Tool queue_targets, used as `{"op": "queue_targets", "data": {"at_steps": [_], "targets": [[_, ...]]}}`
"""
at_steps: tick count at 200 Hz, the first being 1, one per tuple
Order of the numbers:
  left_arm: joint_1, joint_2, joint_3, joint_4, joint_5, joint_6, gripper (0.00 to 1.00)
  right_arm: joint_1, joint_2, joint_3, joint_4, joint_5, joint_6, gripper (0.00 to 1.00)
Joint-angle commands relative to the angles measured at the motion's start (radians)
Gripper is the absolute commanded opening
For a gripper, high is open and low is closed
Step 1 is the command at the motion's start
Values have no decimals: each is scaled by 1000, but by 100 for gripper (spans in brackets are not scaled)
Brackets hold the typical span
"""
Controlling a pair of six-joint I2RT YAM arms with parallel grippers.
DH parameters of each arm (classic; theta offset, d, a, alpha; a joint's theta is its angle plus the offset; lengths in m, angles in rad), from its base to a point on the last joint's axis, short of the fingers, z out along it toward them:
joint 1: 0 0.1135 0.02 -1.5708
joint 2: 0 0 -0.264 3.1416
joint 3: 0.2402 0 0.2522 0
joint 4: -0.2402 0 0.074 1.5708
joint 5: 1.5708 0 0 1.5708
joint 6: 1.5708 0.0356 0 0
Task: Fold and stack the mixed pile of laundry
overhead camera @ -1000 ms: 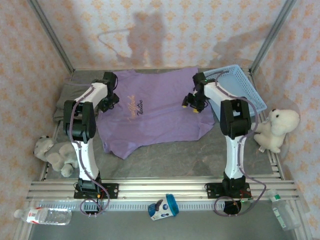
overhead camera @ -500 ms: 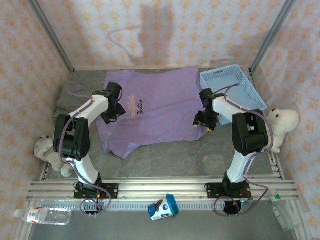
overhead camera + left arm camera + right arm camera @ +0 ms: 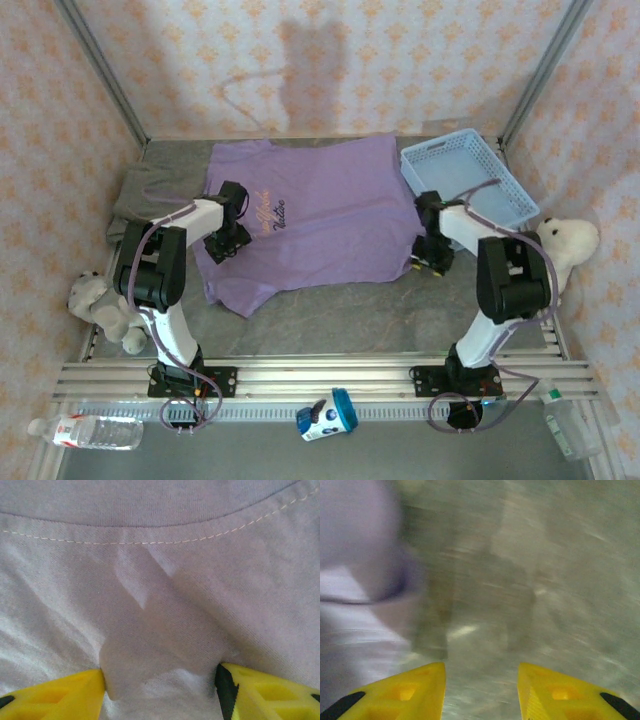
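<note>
Grey table (image 3: 340, 310) | lavender T-shirt (image 3: 340, 225) | print (image 3: 275, 214) unreadable | left fingers (image 3: 55, 695) open on cloth | right fingers (image 3: 410, 690) open

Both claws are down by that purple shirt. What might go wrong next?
The right gripper hangs over bare table beside the edge of the purple T-shirt, so closing there may grab nothing. The left gripper, jaws open, straddles a crease in the fabric and could bunch it further.

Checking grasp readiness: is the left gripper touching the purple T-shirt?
Touching. In the left wrist view the purple T-shirt bunches up between the yellow fingers of the left gripper, pressed against both.
</note>
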Motion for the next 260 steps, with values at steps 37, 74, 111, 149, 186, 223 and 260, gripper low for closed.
{"op": "queue_targets", "data": {"at_steps": [37, 74, 111, 149, 186, 223, 260], "targets": [[15, 5, 31, -67, -50, 41, 63, -111, -162, -108, -12, -114, 38, 39], [14, -38, 49, -98, -65, 85, 66, -10, -163, 25, 13, -182, 25, 42], [12, -37, 30, -88, -60, 81, 66, 87, -65, 124, 45, -144, 56, 43], [12, -31, 10, -66, -46, 64, 66, 113, 45, 169, 94, -133, 80, 42], [14, -23, 2, -63, -48, 59, 66, 119, 115, 193, 102, -134, 79, 28], [18, -23, -10, -56, -50, 58, 67, 101, 48, 148, 33, -29, 83, 0], [21, -23, -13, -49, -48, 56, 67, 7, -121, 2, -20, 3, 70, 0]]}}
